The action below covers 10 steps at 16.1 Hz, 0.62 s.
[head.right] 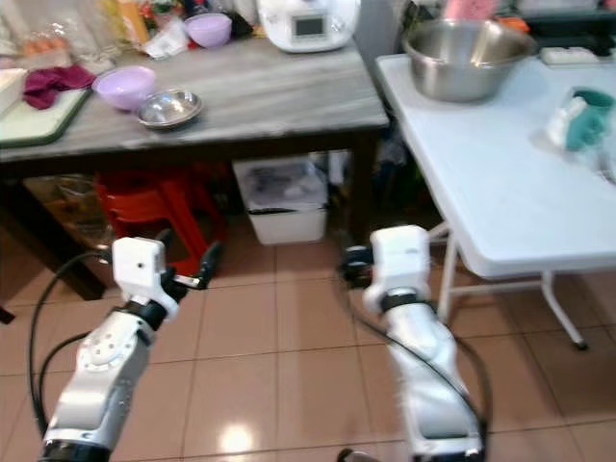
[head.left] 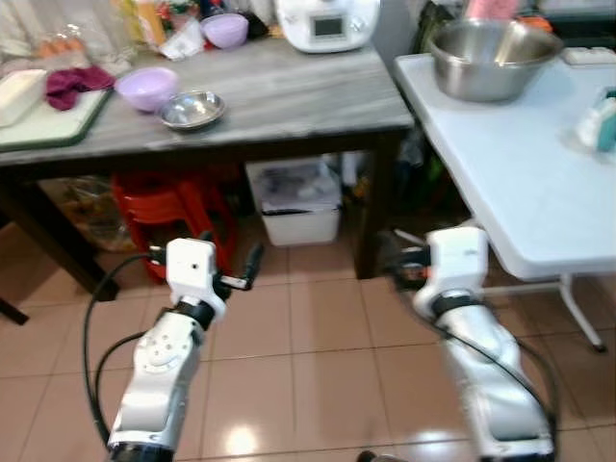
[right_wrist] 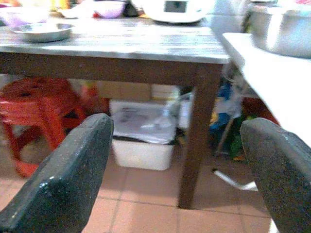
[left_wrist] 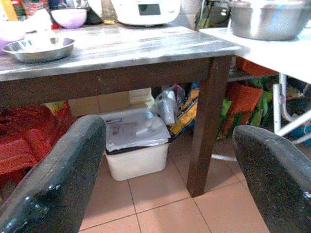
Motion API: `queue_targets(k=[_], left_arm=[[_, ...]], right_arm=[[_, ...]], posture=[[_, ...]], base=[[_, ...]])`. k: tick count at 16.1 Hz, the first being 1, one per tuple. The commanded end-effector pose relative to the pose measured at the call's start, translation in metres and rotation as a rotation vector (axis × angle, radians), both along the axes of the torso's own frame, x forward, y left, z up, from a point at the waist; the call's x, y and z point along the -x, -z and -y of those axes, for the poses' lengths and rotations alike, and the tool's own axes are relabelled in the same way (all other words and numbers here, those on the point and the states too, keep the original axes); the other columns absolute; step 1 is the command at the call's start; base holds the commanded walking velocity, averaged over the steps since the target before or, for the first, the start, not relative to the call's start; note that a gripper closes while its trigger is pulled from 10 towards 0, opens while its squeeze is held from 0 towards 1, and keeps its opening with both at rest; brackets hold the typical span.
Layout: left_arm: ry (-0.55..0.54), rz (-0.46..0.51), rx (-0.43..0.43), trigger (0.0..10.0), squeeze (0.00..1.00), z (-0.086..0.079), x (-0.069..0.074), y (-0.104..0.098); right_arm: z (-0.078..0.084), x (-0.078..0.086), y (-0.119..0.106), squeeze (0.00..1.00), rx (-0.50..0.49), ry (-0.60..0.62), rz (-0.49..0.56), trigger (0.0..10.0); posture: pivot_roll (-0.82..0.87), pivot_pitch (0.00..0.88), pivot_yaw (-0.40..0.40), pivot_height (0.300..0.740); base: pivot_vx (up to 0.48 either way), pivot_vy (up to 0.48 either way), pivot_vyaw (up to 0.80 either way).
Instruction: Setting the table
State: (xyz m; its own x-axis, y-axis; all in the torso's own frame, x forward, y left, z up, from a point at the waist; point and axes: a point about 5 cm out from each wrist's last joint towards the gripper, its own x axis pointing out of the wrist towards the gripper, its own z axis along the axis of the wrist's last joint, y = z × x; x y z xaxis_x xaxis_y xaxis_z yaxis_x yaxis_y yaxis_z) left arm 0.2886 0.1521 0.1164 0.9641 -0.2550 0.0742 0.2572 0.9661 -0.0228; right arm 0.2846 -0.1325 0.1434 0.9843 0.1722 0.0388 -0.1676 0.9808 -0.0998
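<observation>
A lilac bowl [head.left: 146, 87] and a small steel bowl [head.left: 192, 108] sit side by side on the dark wooden table [head.left: 289, 91]. A second lilac bowl [head.left: 225, 29] stands at its back edge. A large steel bowl [head.left: 491, 58] rests on the white folding table [head.left: 500, 164] to the right. Both arms are held a little above table height over the tiled floor, short of the tables. My left gripper [left_wrist: 167, 131] is open with nothing between its fingers and faces the wooden table. My right gripper [right_wrist: 176, 126] is open too, pointing towards the table.
A white appliance [head.left: 327, 21] stands at the back of the wooden table; a green board [head.left: 48, 120] with a maroon cloth [head.left: 72, 82] lies at its left. Under it are a red stool [head.left: 164, 207] and a white bin [head.left: 298, 202]. A teal item [head.left: 602, 120] sits on the white table.
</observation>
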Motion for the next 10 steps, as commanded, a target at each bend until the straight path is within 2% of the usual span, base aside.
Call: queue_targets(k=[1, 3, 5, 6, 10], left_arm=[[-0.006, -0.006, 0.001, 10.0, 0.0, -0.0014, 0.0004, 0.0012], [-0.005, -0.006, 0.002, 10.0, 0.0, 0.0006, 0.0002, 0.0012], [-0.004, -0.008, 0.0, 10.0, 0.0, 0.0024, 0.0001, 0.002], [-0.005, -0.008, 0.002, 10.0, 0.0, 0.0027, 0.0, 0.0021], [-0.012, -0.009, 0.002, 10.0, 0.0, 0.0039, -0.0009, 0.0024]], right_arm=[[0.0026, -0.0014, -0.0013, 0.0, 0.055, 0.026, 0.01, 10.0], [0.0005, -0.0002, 0.0, 0.0, 0.016, 0.011, 0.011, 10.0], [0.0047, -0.0011, 0.0003, 0.0, 0.047, 0.046, 0.026, 10.0], [0.0056, -0.0015, 0.001, 0.0, 0.029, 0.051, 0.011, 10.0], [0.0021, -0.0008, -0.0065, 0.0, 0.026, 0.023, 0.061, 10.0]], posture=[[-0.12, 0.121, 0.091, 0.74], [-0.12, 0.123, 0.091, 0.74], [-0.12, 0.124, 0.089, 0.74], [-0.12, 0.124, 0.089, 0.74], [-0.12, 0.125, 0.091, 0.74]], base=[[0.0, -0.266, 0.0], [0.0, -0.272, 0.0], [0.0, -0.287, 0.0], [0.0, -0.3, 0.0], [0.0, -0.282, 0.0]])
